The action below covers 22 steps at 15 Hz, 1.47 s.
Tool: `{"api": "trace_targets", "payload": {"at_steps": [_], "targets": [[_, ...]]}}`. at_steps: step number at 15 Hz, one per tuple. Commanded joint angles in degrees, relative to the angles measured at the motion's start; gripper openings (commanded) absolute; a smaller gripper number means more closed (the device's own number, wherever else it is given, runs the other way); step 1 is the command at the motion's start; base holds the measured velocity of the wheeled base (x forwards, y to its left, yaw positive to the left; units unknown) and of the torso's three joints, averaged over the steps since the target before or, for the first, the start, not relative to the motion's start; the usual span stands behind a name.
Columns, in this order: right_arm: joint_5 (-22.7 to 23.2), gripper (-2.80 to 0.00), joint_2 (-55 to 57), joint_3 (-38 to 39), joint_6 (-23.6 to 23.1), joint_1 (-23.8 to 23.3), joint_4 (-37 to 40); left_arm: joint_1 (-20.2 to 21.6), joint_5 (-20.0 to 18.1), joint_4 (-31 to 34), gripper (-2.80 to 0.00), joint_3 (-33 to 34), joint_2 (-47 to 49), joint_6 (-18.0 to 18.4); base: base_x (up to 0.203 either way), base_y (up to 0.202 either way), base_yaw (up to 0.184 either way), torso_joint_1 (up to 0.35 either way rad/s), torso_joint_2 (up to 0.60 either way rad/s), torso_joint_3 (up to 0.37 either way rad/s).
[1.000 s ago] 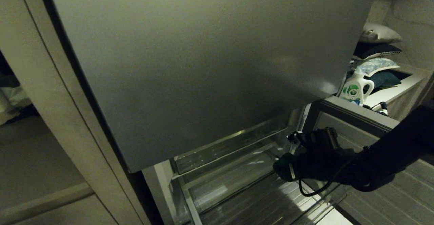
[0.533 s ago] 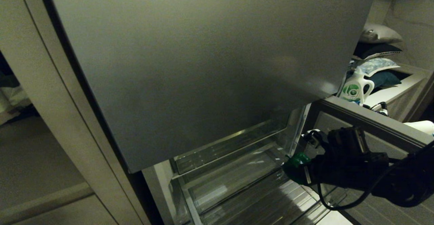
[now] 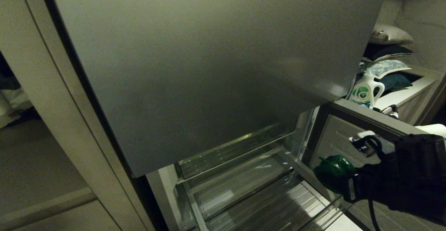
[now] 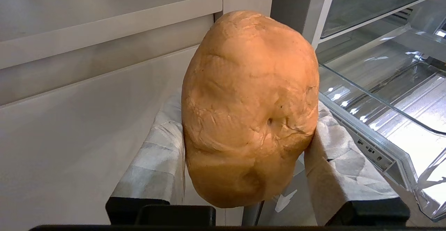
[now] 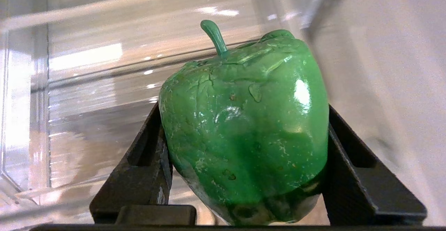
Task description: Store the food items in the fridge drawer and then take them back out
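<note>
Currently our right gripper (image 5: 244, 175) is clamped on the green pepper (image 3: 333, 170), fingers (image 5: 146, 161) pressed against both its sides, stem pointing away from the wrist. In the head view the pepper sits at the right edge of the open fridge drawer (image 3: 251, 196), above its clear front lip, right beside the grey side panel (image 3: 343, 137). Our left gripper (image 4: 244, 189) is closed on the orange-tan potato (image 4: 249, 109), cloth-covered fingers (image 4: 156, 154) squeezing both flanks, near the drawer's corner and a white cabinet (image 4: 87, 84).
</note>
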Motion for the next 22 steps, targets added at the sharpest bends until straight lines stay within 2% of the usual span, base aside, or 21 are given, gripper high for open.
{"api": "trace_targets", "payload": {"at_steps": [1,3,6,8,11,13,17,22], "targets": [[-0.9,-2.80,-15.1,3.2,-0.1,-1.0,1.4,0.1,0.0,0.0,-2.80,0.0,0.0,0.0,0.000,0.000,0.000,0.000,0.00,0.000],[-1.6,-2.80,-27.3,4.3,-0.2,-3.9,5.8,0.0,0.0,0.0,-2.80,0.0,0.0,0.1,0.000,0.000,0.000,0.000,0.00,0.000],[-2.1,-2.80,-46.3,5.7,-1.2,-10.6,13.9,0.0,0.0,0.0,-2.80,0.0,0.0,0.0,0.000,0.000,0.000,0.000,0.00,0.000],[-2.0,-2.80,-57.0,9.4,-5.7,-14.9,18.2,0.0,0.0,0.0,-2.80,0.0,0.0,0.0,0.000,0.000,0.000,0.000,0.00,0.000],[-1.0,-2.80,-68.9,20.2,-12.8,-18.0,20.9,0.0,0.0,0.0,-2.80,0.0,0.0,0.0,0.000,0.000,0.000,0.000,0.00,0.000],[0.0,-2.80,-72.6,25.6,-13.3,-18.7,21.8,0.0,0.0,0.0,-2.80,0.0,0.0,0.0,0.000,0.000,0.000,0.000,0.00,0.000],[2.8,-2.80,-85.1,24.5,-10.9,-17.4,28.7,0.0,0.0,0.0,-2.80,0.0,0.0,0.0,0.000,0.000,0.000,0.000,0.00,0.000],[2.6,-2.80,-85.1,25.5,-8.4,-17.2,26.4,0.0,0.0,0.0,-2.80,0.0,0.0,0.0,0.000,0.000,0.000,0.000,0.00,0.000]]}}
